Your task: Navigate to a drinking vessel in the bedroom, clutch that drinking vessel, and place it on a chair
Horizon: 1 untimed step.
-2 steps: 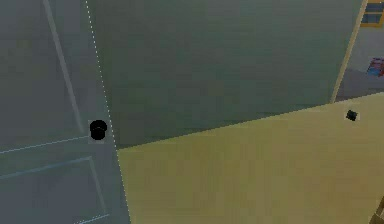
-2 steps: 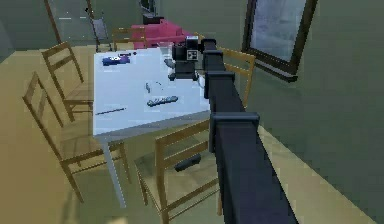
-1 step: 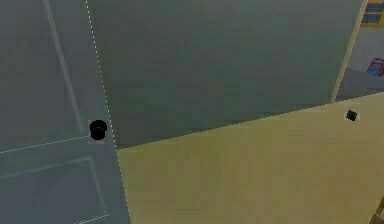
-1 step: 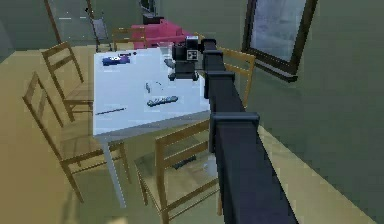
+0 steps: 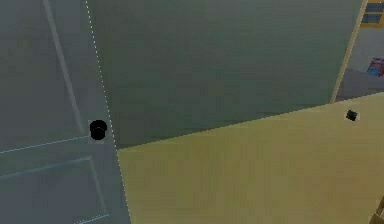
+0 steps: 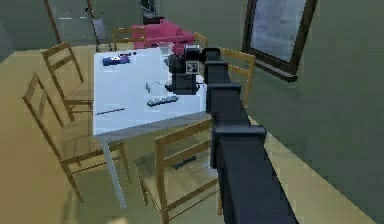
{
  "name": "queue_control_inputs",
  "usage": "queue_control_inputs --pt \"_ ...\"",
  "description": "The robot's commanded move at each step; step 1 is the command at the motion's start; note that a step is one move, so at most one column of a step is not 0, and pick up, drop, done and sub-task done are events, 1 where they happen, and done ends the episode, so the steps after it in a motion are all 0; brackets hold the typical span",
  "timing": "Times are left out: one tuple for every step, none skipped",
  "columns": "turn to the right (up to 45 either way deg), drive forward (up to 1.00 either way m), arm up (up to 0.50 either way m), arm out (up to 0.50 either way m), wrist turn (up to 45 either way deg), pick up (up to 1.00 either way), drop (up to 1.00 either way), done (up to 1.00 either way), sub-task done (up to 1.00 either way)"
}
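Gripper (image 6: 183, 72) reaches over the white table (image 6: 125, 120); its grip, and whether it holds anything, cannot be told.
Wooden chairs (image 6: 82, 145) ring the table. Small dark bits (image 6: 118, 60) lie on it; whether one is the drinking vessel, I cannot tell.

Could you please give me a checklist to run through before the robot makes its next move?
1. Target spotted: cannot tell; the small items on the white table are too small to name.
2. Pincer load: cannot tell; table items lie behind it.
3. Chair for placing: ok; a wooden chair stands at the table's near side.
4. Way ahead: not ok; a grey door and a wall stand in front.
5. Floor: cannot tell; a small dark object lies at the forward view's right.
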Motion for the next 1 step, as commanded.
queue_control_inputs --pt "0.0 0.0 0.0 0.0 0.0 0.0 0.0 1.0 0.0"
